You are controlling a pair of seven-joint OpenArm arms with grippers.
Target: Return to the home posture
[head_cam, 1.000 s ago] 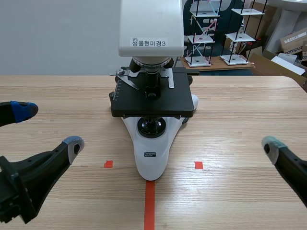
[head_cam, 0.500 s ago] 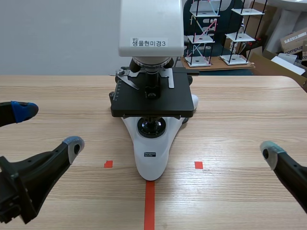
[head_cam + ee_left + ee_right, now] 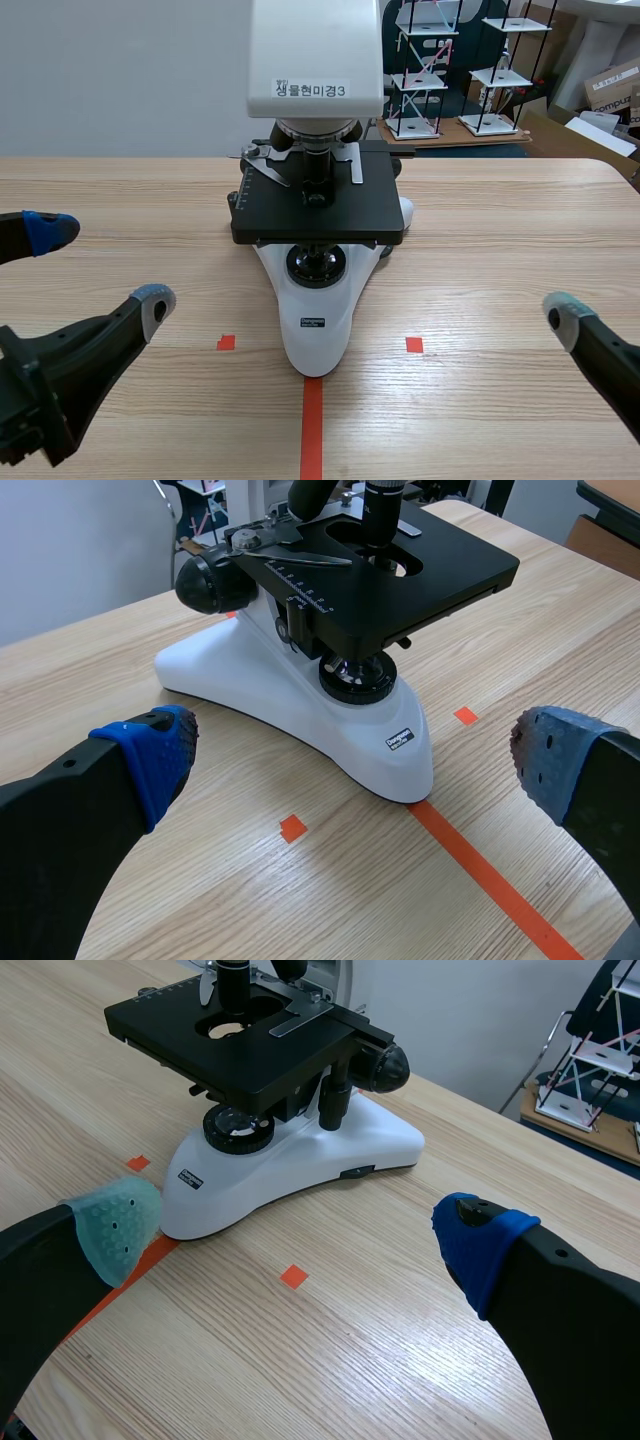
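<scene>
A white microscope [image 3: 316, 210] with a black stage stands at the table's middle, its base pointing toward me. My left gripper [image 3: 98, 268] hovers low at the table's left, open and empty, well clear of the microscope. In the left wrist view the microscope [image 3: 330, 660] lies ahead of the left gripper [image 3: 350, 770], whose blue pads are spread wide. My right gripper is at the table's right; only one fingertip [image 3: 566, 317] shows in the scene view. The right wrist view has the right gripper [image 3: 300, 1235] open, with the microscope [image 3: 280, 1120] ahead of it.
Wooden table [image 3: 500, 230] with orange-red tape marks near the microscope's base. Behind the table stand white shelf racks [image 3: 450, 70] and cardboard boxes [image 3: 610, 90]. Bare wood lies to both sides of the microscope.
The right gripper's fingertip shifted very slightly inward and down. The left arm and the microscope have not moved.
</scene>
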